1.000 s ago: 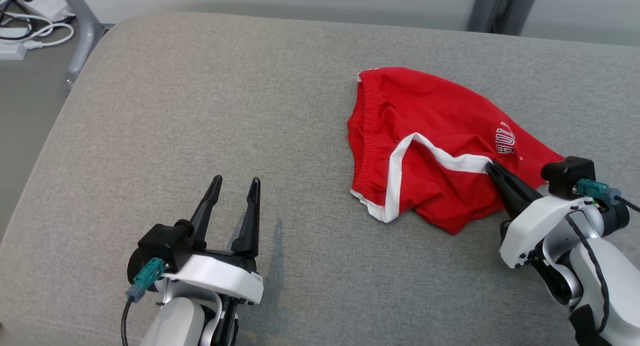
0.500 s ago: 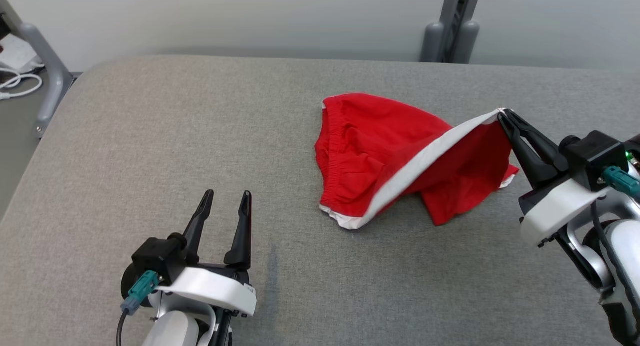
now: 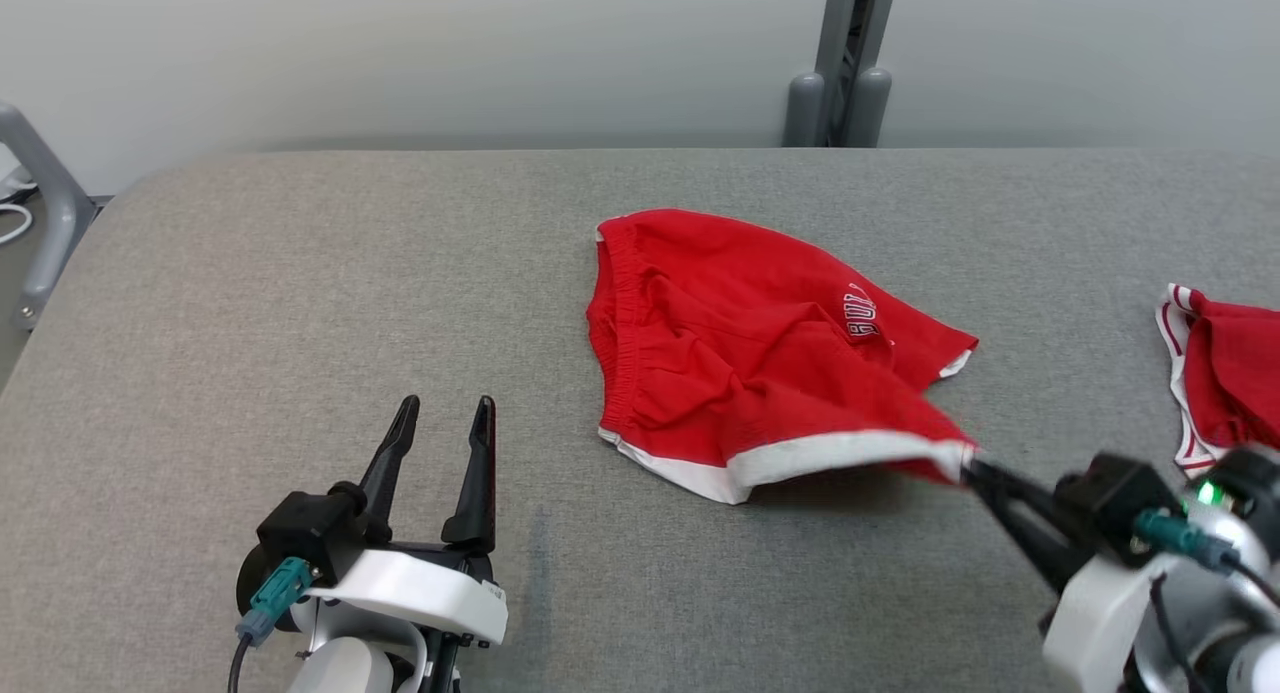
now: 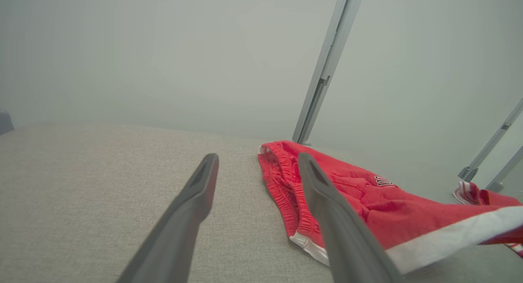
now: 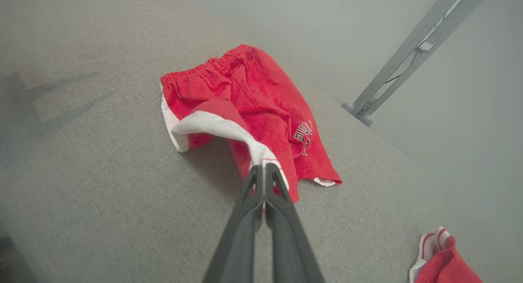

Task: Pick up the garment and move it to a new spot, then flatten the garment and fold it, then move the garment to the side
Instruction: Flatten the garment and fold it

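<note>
Grey fabric-covered table w/ rounded corners spans most of the head view. Red shorts w/ white hem trim lie crumpled a bit right of table centre. The elastic waistband is toward the left & there is white lettering on the upper-right part. Most of the cloth rests on the table. The near leg hem is lifted off it & drawn out to the right, w/ its white band stretched fairly straight & a shadow under it.

Right claw sits at lower right, its two dark fingers pressed together & pinching the end of that white band. The right wrist view shows the same: fingers tight on the white edge, cloth rising from the table to the tips.

Left claw is at lower left over bare table, fingers spread w/ nothing btwn them, well apart from the shorts. It doesn't touch the surface.

Second red garment w/ red-&-white striped edge lies bunched at the far right of the table, apart from the shorts. A slim grey metal post stands behind the table's far edge, against a pale wall.
</note>
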You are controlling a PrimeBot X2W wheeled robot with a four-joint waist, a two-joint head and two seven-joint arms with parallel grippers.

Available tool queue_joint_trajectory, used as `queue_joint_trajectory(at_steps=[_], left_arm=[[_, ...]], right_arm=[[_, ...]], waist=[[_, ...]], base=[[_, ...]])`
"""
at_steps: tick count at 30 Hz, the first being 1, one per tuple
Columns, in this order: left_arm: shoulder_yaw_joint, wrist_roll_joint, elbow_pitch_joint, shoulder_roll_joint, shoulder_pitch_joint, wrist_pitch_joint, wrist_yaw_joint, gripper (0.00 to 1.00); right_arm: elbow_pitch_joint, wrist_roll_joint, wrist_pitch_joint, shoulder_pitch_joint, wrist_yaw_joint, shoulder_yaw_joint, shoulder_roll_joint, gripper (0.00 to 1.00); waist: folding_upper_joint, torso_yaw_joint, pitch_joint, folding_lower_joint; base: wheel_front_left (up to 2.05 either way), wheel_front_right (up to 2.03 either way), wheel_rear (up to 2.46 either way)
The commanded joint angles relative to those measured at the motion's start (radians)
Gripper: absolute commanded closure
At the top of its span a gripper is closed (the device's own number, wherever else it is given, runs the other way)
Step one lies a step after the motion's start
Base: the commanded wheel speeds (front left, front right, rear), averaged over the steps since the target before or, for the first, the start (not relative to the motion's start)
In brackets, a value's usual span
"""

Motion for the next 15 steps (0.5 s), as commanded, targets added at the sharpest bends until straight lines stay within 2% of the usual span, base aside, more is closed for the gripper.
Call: queue_joint_trajectory(at_steps=[1,4,8,12,13,14,15], left_arm=[[0.005,0.0,-0.004,0.004,0.004,-0.005,0.0,0.0],[0.008,0.001,-0.006,0.004,0.003,-0.005,-0.002,0.0],[0.003,0.003,-0.002,0.004,-0.007,-0.005,-0.005,0.0],[0.001,0.006,0.001,0.004,-0.01,-0.005,-0.005,0.0],[0.0,0.008,0.003,0.004,-0.011,-0.005,-0.007,0.0],[0.0,0.011,0.005,0.004,-0.011,-0.005,-0.008,0.0],[0.0,0.011,0.008,0.004,-0.011,-0.004,-0.01,0.0]], right_arm=[[-0.012,0.023,0.02,0.03,-0.001,-0.003,-0.003,1.0],[-0.028,0.062,0.081,0.112,-0.001,0.004,-0.018,1.0],[0.016,0.075,0.141,0.181,-0.001,0.009,-0.044,1.0],[0.058,0.074,0.152,0.2,-0.001,-0.012,-0.034,1.0],[0.059,0.068,0.14,0.198,-0.001,-0.013,-0.031,0.88],[0.064,0.082,0.13,0.198,-0.001,-0.027,-0.01,0.0],[0.066,0.096,0.12,0.197,-0.001,-0.04,0.008,0.0]], waist=[[0.0,-0.006,-0.001,0.0],[0.0,-0.018,0.0,0.0],[0.0,-0.026,0.001,0.0],[0.0,-0.03,-0.001,0.0],[0.0,-0.029,-0.002,0.0],[0.0,-0.029,-0.002,0.0],[0.0,-0.028,-0.003,0.0]], base=[[0.0,0.0,0.0],[0.0,0.0,0.0],[0.0,0.0,0.0],[0.0,0.0,0.0],[0.0,0.0,0.0],[0.0,0.0,0.0],[0.0,0.0,0.0]])
